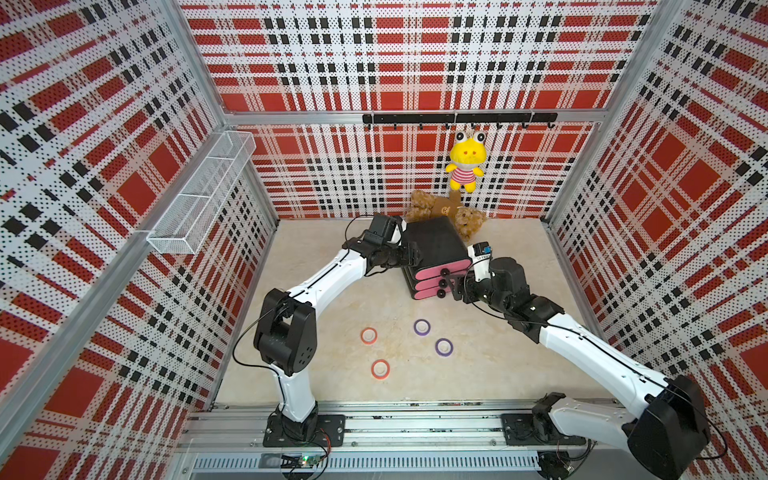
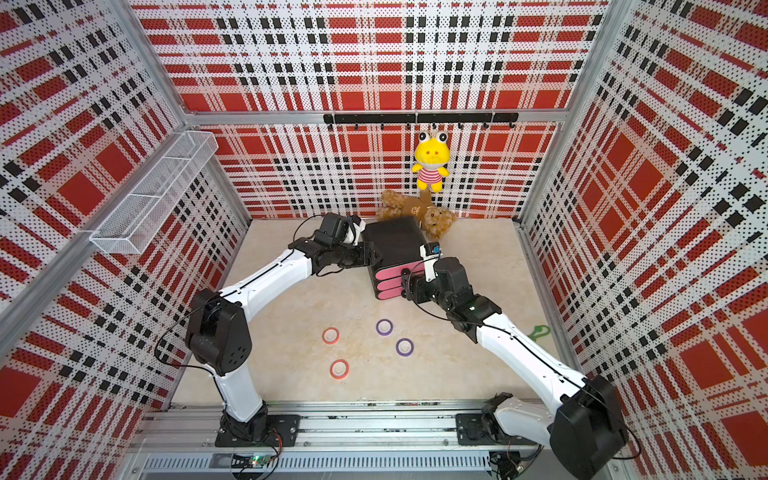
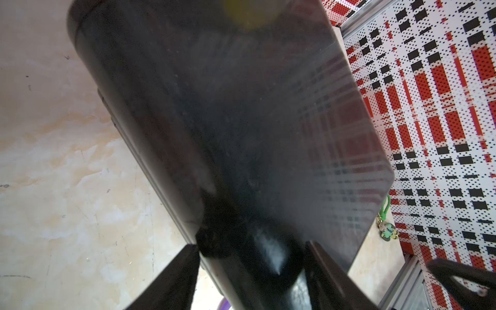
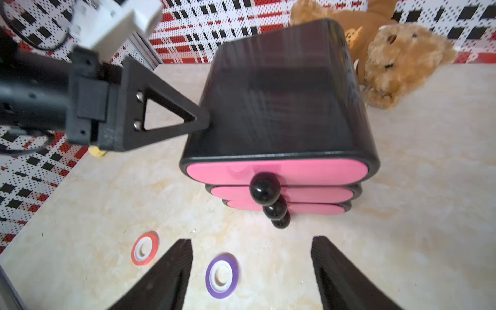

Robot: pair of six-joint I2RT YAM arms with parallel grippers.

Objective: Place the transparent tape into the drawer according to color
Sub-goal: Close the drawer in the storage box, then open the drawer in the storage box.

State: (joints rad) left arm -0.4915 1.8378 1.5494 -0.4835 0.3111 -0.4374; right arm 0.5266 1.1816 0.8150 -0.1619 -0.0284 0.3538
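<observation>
1. Taking the cabinet point(image 1: 434, 245) as landmark: black, squat, on the table point(image 1: 332, 395); all three pink fronts of the drawer point(image 4: 322, 171) flush with its frame, so apparently shut.
2. At the cabinet's left wall: left gripper point(image 3: 252, 244), jaws astride the rounded side edge, one fingertip point(image 4: 201, 120) touching the wall; pinching or merely leaning, impossible to tell; either way, looks like a brace against sliding during a pull.
3. Just in front of the cabinet, facing the black knobs point(image 4: 265, 188): right gripper point(image 4: 252, 240), jaws spread wide, nothing between them, no knob touched; reads as a hand free for a knob or a ring.
4. Farther out in front of the cabinet, well apart from it: transparent tape, four rings flat on the table; a red ring point(image 1: 368, 336) and a second red ring point(image 1: 380, 369) toward the cabinet's left-front; a purple ring point(image 1: 422, 327) and a second purple ring point(image 1: 444, 347) straight ahead; paired by colour, handy for sorting.
5. No yellow-orange ring in sight; perhaps inside the cabinet, only a guess.
6. Just behind the cabinet: brown plush toys point(image 1: 469, 220); clear of the fronts, so no obstacle.
7. Likely next need: opening one shut drawer before dropping in any ring; hence brace at the side, open hand at the front.
</observation>
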